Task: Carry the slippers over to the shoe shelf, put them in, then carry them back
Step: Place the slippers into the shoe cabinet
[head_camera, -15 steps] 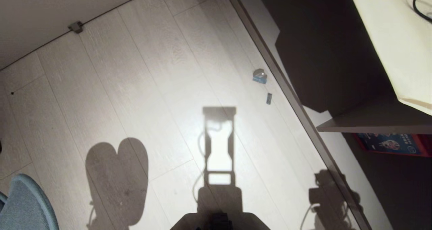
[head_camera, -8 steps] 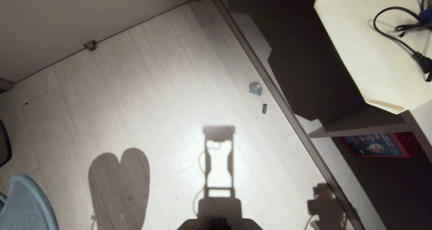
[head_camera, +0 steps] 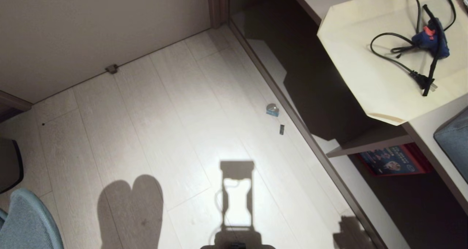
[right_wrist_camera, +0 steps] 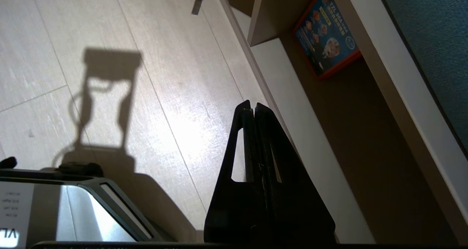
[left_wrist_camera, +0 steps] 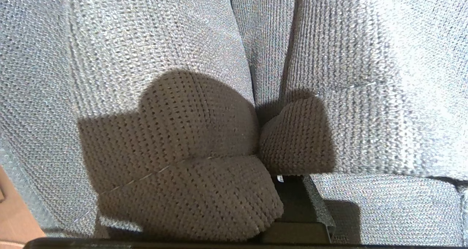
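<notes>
Whole head view tilted up, more of the desk [head_camera: 384,84] now visible. Left gripper clenched on slippers [left_wrist_camera: 182,161] for carry; right gripper [right_wrist_camera: 252,108] clenched empty, parked beside shoe shelf [right_wrist_camera: 310,139].

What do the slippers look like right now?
The slippers are soft grey knitted fabric. Two pieces lie side by side with a narrow gap between them, filling the left wrist view, partly in dark shadow. In the head view one rounded edge shows at the lower left, above the floor, which carries a heart-shaped shadow.
</notes>
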Tool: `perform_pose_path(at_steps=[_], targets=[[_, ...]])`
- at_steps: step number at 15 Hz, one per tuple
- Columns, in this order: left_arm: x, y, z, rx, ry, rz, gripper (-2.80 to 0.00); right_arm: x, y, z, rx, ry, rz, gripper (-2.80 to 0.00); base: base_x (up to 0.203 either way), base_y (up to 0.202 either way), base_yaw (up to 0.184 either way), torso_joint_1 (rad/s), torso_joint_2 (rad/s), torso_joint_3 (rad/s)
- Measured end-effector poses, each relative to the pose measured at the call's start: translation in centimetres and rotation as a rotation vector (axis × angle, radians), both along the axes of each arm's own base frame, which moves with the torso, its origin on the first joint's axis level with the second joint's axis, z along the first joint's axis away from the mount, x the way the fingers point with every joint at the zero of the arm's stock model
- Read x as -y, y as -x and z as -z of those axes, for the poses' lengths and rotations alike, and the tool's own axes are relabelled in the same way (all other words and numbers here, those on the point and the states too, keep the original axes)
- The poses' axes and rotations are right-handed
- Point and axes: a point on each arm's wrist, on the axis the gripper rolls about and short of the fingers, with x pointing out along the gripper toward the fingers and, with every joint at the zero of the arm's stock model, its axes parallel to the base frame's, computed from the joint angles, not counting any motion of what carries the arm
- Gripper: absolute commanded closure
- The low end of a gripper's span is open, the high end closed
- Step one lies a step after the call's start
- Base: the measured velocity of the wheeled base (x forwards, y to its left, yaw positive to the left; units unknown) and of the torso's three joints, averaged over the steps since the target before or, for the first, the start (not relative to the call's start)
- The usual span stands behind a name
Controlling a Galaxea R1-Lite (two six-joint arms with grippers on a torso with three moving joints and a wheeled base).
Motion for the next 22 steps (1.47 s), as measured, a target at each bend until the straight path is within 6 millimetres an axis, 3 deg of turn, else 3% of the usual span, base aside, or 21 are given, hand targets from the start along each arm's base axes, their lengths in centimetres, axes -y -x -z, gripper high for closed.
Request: perform_pose_path(at_steps=[22], targets=[[0.00,0.00,0.00,0.000,-0.001,0.000,0.00,0.00,0.00,0.00,0.000,0.000,-0.001,0.00,0.000,0.000,0.000,0.002,0.00,0.204]])
